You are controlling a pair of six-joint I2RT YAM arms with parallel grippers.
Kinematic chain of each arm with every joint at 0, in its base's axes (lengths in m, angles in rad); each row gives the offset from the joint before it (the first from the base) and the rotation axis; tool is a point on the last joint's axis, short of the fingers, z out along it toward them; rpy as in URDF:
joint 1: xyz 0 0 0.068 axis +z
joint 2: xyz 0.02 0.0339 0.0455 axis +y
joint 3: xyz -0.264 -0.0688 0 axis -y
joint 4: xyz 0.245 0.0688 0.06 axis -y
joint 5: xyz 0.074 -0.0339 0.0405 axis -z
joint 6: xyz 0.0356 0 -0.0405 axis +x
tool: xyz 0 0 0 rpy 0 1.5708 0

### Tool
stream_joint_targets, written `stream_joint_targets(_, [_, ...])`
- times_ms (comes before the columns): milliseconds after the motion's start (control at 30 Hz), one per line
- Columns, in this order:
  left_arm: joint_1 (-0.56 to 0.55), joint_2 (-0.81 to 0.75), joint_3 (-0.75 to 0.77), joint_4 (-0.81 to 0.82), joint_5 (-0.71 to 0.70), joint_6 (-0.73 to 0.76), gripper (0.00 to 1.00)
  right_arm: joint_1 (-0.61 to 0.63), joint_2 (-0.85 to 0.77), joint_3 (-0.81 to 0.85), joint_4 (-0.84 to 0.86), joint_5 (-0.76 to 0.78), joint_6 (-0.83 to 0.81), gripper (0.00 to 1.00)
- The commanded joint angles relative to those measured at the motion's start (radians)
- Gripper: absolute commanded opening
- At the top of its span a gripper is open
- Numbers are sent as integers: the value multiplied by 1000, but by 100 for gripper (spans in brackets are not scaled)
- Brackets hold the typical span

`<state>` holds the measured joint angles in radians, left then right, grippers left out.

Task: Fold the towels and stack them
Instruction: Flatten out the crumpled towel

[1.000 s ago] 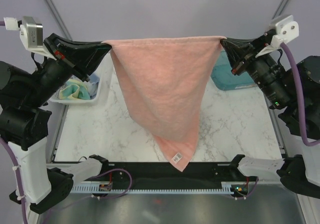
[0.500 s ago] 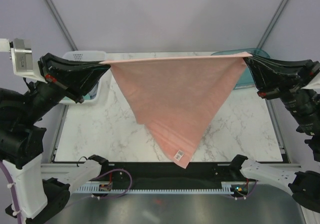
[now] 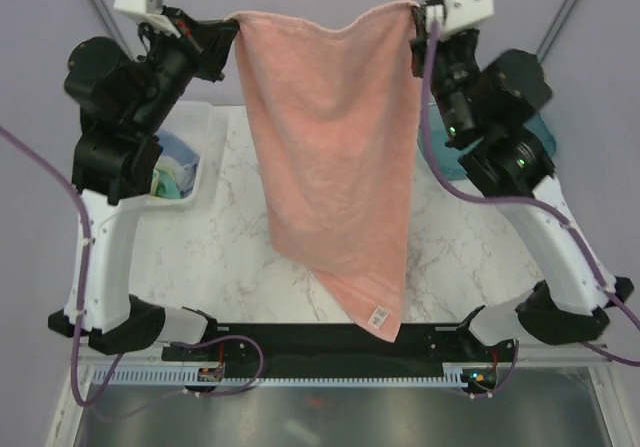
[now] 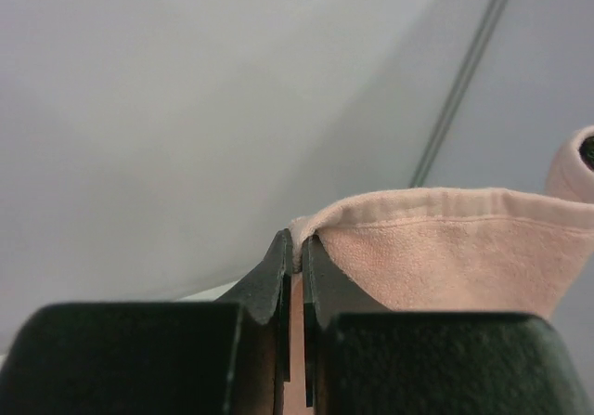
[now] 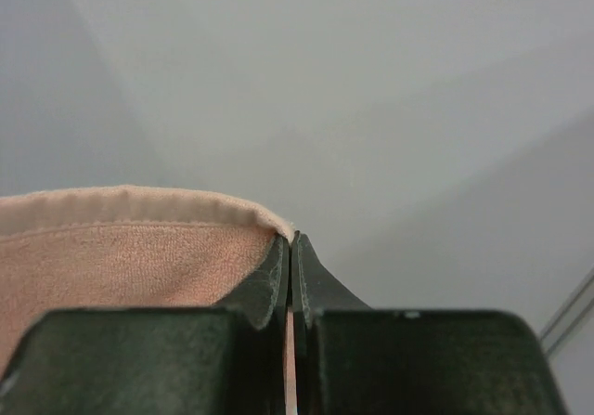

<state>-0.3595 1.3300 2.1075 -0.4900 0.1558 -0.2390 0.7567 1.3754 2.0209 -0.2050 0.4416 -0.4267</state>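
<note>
The large salmon-pink towel (image 3: 330, 147) hangs high above the table, stretched between both arms, its lower corner with a white label reaching the near table edge. My left gripper (image 3: 232, 22) is shut on its upper left corner; the left wrist view shows the towel (image 4: 445, 248) pinched between the black fingers (image 4: 269, 280). At the upper right corner my right gripper (image 3: 418, 12) is shut on the cloth, and the right wrist view shows the towel (image 5: 121, 248) running left from that gripper (image 5: 290, 248). A pale-yellow and teal towel (image 3: 170, 177) lies in the white bin.
A white bin (image 3: 205, 157) stands at the table's left edge beneath the left arm. A teal tray (image 3: 545, 132) sits at the right, mostly behind the right arm. The marble tabletop (image 3: 220, 257) shows on both sides of the hanging cloth.
Both arms drew closer together, shifting the pink towel's top edge. The towel went from a taut wide triangle to a narrower, longer drape.
</note>
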Motion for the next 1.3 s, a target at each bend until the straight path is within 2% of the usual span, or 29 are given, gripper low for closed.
stream_joint_targets(0, [7, 77, 74, 86, -183, 158, 2, -98, 123, 141, 98, 7, -54, 0])
stream_joint_targets(100, [7, 87, 78, 165, -112, 164, 2, -102, 178, 223, 84, -27, -52, 0])
stream_joint_targets(167, [4, 62, 77, 172, -60, 130, 2, -103, 154, 207, 85, -56, -37, 0])
stream_joint_targets(333, [7, -118, -119, 255, 36, 47, 2, -103, -60, 46, 76, -161, 113, 0])
stream_joint_targets(500, [5, -317, -222, 292, 175, -84, 2, -102, -283, -80, 46, -296, 287, 0])
stream_joint_targets(667, [5, -411, -314, 301, 296, -207, 2, -102, -426, -168, 33, -388, 426, 0])
stream_joint_targets(867, [7, -433, -301, 304, 288, -238, 2, -102, -454, -200, 19, -408, 479, 0])
stream_joint_targets(1133, [5, -356, -152, 258, 242, -204, 2, -103, -351, -38, 21, -371, 436, 0])
stream_joint_targets(1267, [5, -296, -95, 234, 122, -123, 2, -103, -245, 53, 22, -307, 353, 0])
